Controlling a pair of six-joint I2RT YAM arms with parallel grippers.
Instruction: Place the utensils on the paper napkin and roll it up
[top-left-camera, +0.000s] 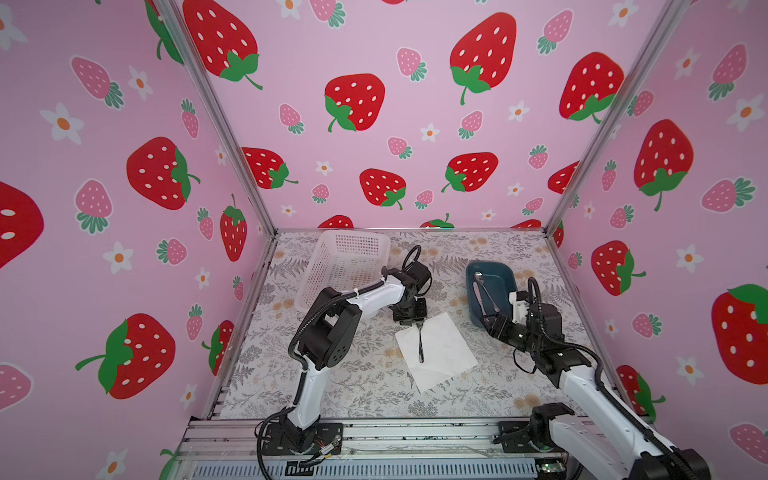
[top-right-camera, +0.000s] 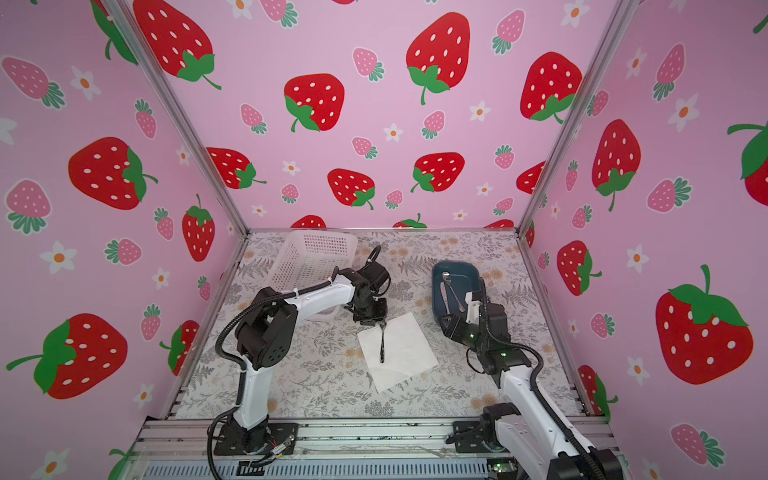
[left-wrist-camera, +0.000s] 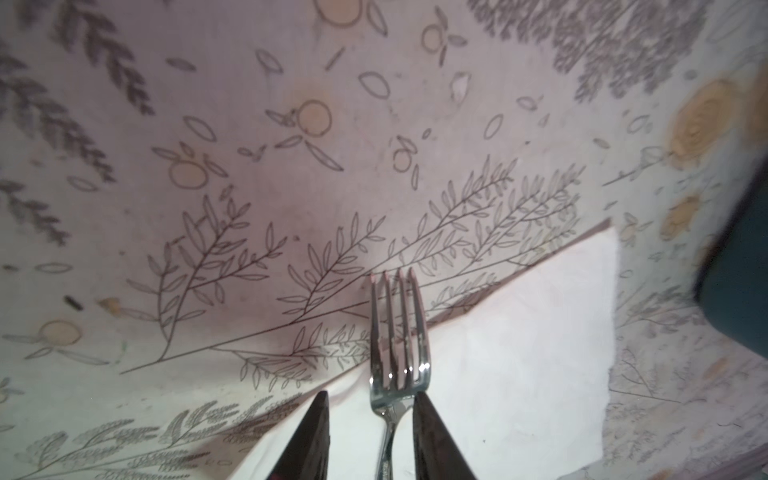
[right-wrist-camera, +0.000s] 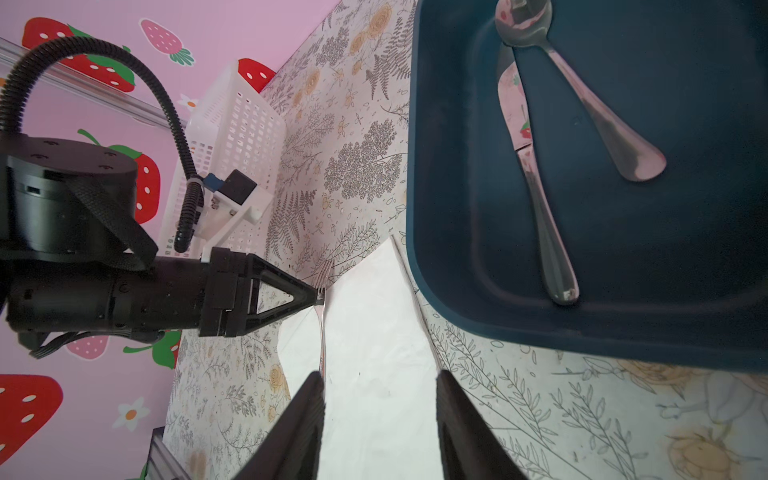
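1. Fork (top-left-camera: 421, 343) lies on the napkin (top-left-camera: 446, 357), along its left half. The tines poke over the napkin's far edge onto the bench (top-left-camera: 353, 374).
2. Left claw (left-wrist-camera: 371, 395) straddles the fork's neck at that far edge, jaws parted wider than the neck. We read it as released, not gripping.
3. Right claw (right-wrist-camera: 380, 374) hovers by the napkin's right edge, jaws apart, nothing between them.
4. Spoon (right-wrist-camera: 582, 104) and knife (right-wrist-camera: 536, 187) sit in the tray (right-wrist-camera: 436, 208), just right of the napkin's far corner.
5. We'd call it roughly a third done. One utensil is placed. Spoon, maybe knife, and the whole roll are left. The napkin is flat.
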